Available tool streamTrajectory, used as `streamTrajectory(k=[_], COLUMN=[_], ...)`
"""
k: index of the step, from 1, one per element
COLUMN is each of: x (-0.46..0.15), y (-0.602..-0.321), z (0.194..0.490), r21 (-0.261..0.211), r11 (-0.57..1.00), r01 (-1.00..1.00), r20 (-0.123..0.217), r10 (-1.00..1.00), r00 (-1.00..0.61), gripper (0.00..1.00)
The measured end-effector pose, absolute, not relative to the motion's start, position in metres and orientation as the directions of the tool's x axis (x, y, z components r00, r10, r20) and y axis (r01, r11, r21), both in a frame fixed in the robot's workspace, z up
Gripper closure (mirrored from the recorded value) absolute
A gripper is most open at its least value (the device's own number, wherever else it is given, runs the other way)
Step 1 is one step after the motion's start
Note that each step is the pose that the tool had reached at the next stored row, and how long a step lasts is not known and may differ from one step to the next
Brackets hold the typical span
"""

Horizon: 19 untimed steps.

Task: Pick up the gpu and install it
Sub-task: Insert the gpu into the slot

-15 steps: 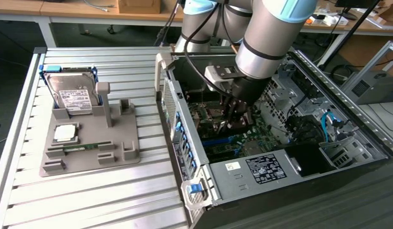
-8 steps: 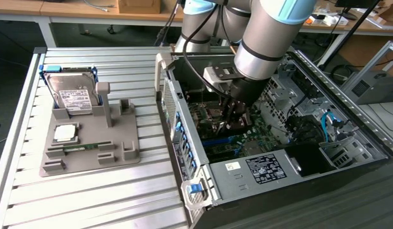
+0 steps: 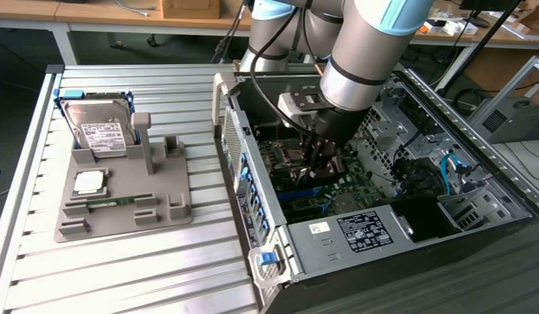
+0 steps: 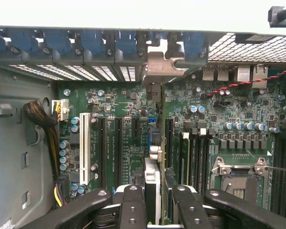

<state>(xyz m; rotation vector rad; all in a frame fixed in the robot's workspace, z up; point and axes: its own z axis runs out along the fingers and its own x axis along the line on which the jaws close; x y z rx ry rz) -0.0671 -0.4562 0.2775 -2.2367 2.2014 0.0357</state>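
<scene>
We see the hand (image 3: 320,167) inside the case (image 3: 239,124), part closed on the gpu (image 4: 152,174); it stands edge-on over the motherboard (image 4: 121,143), bracket (image 4: 157,67) at the rear wall.

The case (image 3: 237,140) walls are hemming in the tool (image 3: 322,171) and its gpu (image 4: 152,179) over the motherboard (image 4: 133,143). A cable bundle (image 4: 40,117) is crowding one wall, while the long slots (image 4: 84,148) beside the gpu are standing unfilled.
</scene>
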Motion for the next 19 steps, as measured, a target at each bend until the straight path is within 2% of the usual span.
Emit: streamTrajectory(k=[19], x=[-0.0751], y=[-0.4570], z=[0.2733], r21=[0.014], r11=[-0.016], r01=[-1.000], r20=[-0.018], r10=[-1.000], r00=[0.016], gripper=[0.73])
